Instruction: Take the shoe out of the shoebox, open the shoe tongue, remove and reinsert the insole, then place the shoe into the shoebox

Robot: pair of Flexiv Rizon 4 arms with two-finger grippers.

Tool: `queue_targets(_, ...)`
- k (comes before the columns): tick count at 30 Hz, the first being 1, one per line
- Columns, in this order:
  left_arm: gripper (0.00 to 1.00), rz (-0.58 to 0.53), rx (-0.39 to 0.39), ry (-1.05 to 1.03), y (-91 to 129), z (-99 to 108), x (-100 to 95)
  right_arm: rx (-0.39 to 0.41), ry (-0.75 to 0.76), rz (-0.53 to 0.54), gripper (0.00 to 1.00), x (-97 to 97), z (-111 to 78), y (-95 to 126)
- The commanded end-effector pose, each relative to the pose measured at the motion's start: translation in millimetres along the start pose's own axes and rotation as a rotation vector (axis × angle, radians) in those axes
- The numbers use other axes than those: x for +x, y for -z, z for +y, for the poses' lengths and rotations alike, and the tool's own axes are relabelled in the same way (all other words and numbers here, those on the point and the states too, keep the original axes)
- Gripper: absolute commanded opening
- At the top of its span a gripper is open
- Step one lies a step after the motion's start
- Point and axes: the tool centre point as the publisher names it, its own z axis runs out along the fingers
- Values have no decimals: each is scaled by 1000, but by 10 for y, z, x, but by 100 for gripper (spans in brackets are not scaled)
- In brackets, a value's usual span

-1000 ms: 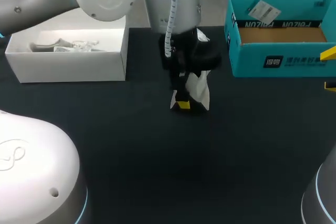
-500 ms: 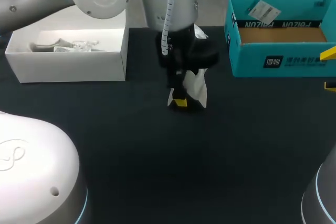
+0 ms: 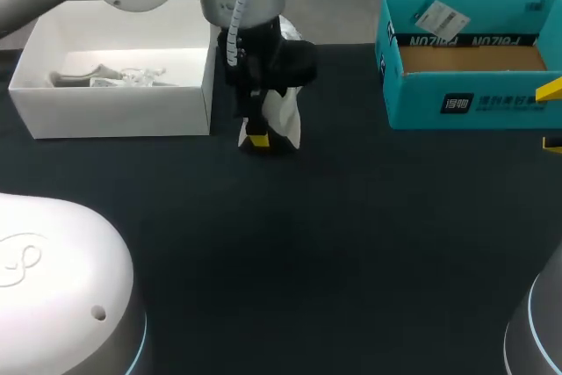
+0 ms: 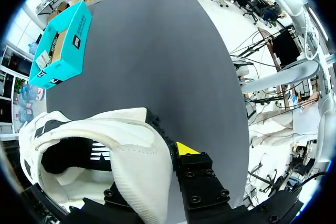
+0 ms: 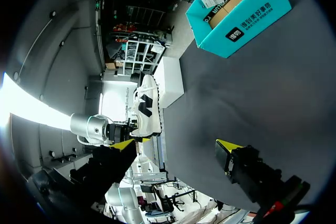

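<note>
Left gripper (image 3: pixel 261 136) is clamped on the collar of the white sneaker (image 3: pixel 284 117), hanging it just beside the white box (image 3: pixel 114 113), evidently for placing; right gripper (image 5: pixel 176 146) stands agape.

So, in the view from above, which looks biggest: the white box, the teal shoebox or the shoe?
1. Tied: the white box and the teal shoebox look alike, and the shoebox is cut off at the edge.
2. Smallest: the shoe.

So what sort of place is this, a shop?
Likely a robot test bench: at a dark table the left gripper holds a white shoe, the right gripper hangs open, and a teal shoebox stands open.
</note>
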Motion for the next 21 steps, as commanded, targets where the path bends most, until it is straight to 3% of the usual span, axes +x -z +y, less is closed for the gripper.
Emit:
queue_targets(1,0,-11,1,14,71,348,-103,-3,-1,-3,100,-2,-19,0)
queue_targets(9,0,-13,-12,39,110,850,-420,-3,-1,-3,100,-2,-19,0)
queue_targets(21,0,-23,-27,89,254,1791,-887,-3,-1,-3,100,-2,-19,0)
